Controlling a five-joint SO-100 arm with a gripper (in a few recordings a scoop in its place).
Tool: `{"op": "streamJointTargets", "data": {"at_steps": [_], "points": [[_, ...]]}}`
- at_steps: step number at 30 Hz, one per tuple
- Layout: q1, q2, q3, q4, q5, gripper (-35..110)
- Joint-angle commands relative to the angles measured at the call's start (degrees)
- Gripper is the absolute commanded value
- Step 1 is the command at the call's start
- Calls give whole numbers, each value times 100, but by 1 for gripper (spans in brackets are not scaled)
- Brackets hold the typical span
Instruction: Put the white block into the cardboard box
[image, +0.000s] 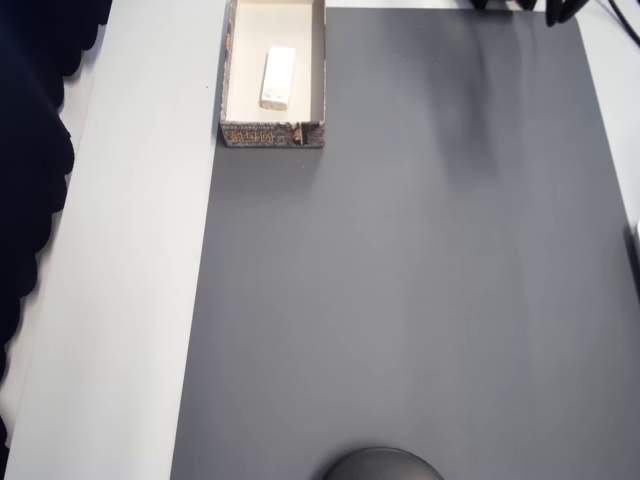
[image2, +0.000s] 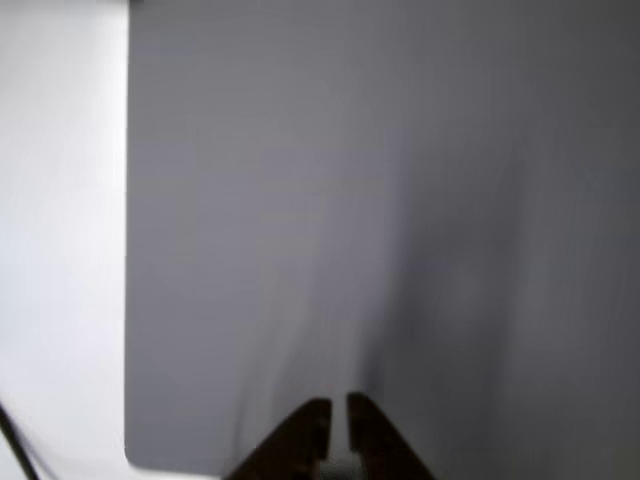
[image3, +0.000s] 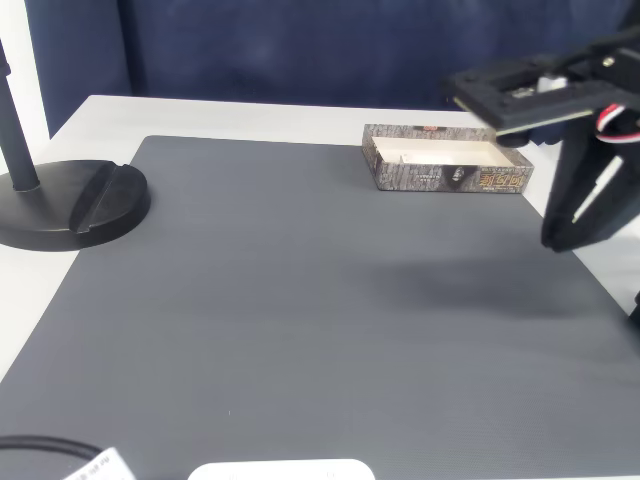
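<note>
Overhead view first: white block (image: 278, 77) lies flat inside the cardboard box (image: 273, 134), roughly in the middle of its cream floor, long side running along the box's length and a little tilted. The box sits at the top of the picture, at the left edge of the dark grey mat (image: 400, 280), partly over the white table (image: 130, 250). A round dark base (image: 380, 466) pokes in at the bottom edge.

Wrist view: gripper (image2: 338, 420) shows at the bottom, its two dark fingertips (image2: 305, 425) drawn close together with only a thin slit between them and nothing held. Below it is bare grey mat, blurred, with the white table along the left.

Fixed view: the box stands at the far right corner of the mat, its patterned outer wall facing the camera and the pale inside visible. The black arm (image3: 570, 120) reaches in from the right, above the mat and just beside the box. A black stand (image3: 70, 205) rests on the left.
</note>
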Motion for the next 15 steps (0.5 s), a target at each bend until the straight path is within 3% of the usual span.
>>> {"op": "streamJointTargets", "data": {"at_steps": [1,15], "points": [[-352,1178,967,-580,-677,-2],[-167,3823,3111,-1011,-1213,-2]]}}
